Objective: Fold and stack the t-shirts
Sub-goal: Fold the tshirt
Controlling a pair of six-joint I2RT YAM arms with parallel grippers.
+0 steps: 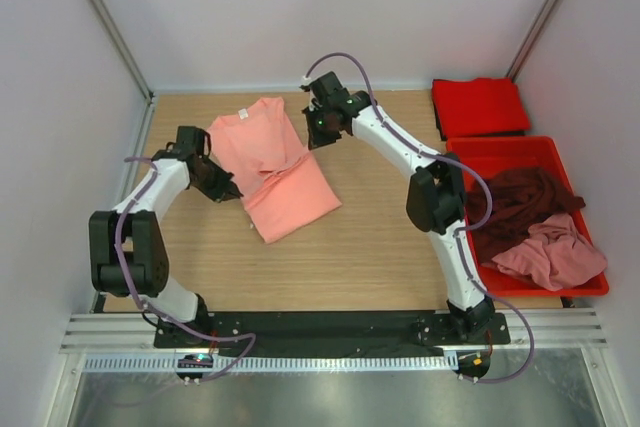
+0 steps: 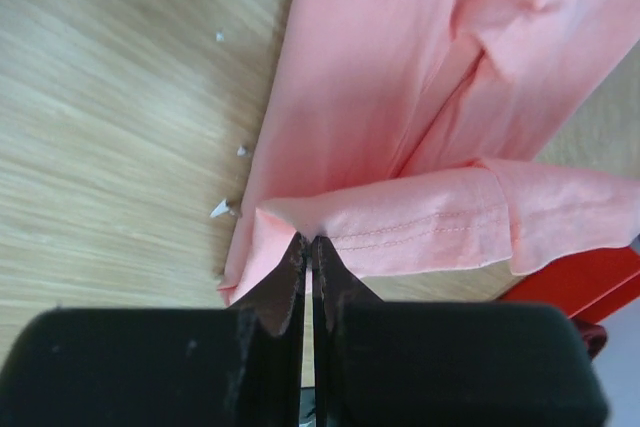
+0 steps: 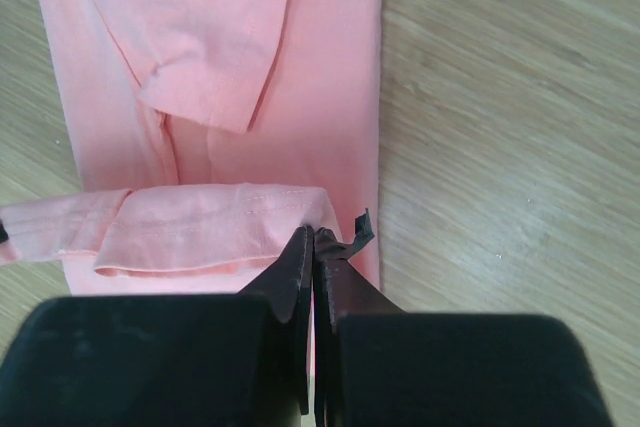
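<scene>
My left hand [image 2: 308, 243] and right hand [image 3: 312, 237] each clench a hem corner of the salmon-pink t-shirt [image 1: 275, 172], so uneven pulling could slip it free and skew the fold.

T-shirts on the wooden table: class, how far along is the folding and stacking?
Done: one bright red cloth shirt lies folded at the far right corner. In hand: the left pincer and right pincer are shut on hem corners of the salmon-pink cloth shirt. Remaining: the dark maroon shirt and dusty pink shirt lie crumpled in the red plastic bin.
</scene>
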